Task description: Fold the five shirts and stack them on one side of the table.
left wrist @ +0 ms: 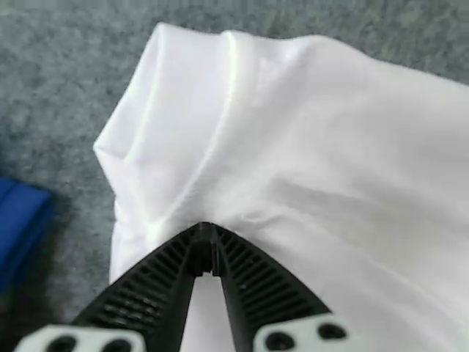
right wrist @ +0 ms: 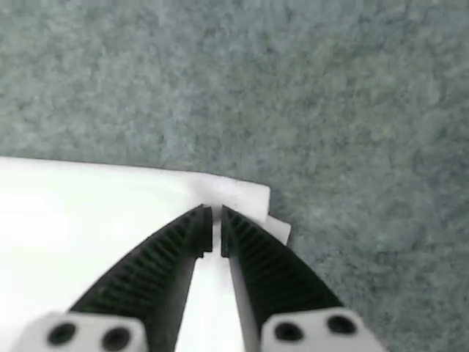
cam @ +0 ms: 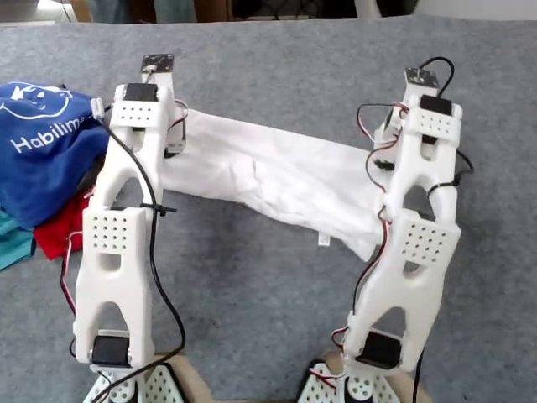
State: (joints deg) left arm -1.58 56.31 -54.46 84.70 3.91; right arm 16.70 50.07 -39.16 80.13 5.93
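Now, left gripper [left wrist: 207, 238]: jaws pressed together on a fold of the white shirt [left wrist: 308, 147], close to a bunched corner of the fabric.
Right gripper [right wrist: 215, 220]: jaws nearly touching, with a thin edge of the white shirt pinched between the tips at the cloth's corner.
Left arm [cam: 126, 227]: stretched out from its base at the near edge of the table, its wrist over one end of the shirt.
Right arm [cam: 415, 227]: stretched out likewise beside it, its wrist over the shirt's other end.
White shirt [cam: 268, 180]: gathered into a long, wrinkled band that lies on the table, spanning from one wrist to the other in the middle of the table.
Blue shirt [cam: 42, 143]: crumpled at the table's left side, just beside the left arm, on top of the pile.
Red shirt [cam: 63, 227]: poking out from beneath the blue one.
Teal shirt [cam: 13, 239]: at the same pile's edge, partly cut off by the frame.
Grey table cover [cam: 277, 67]: a felt-like surface under everything.
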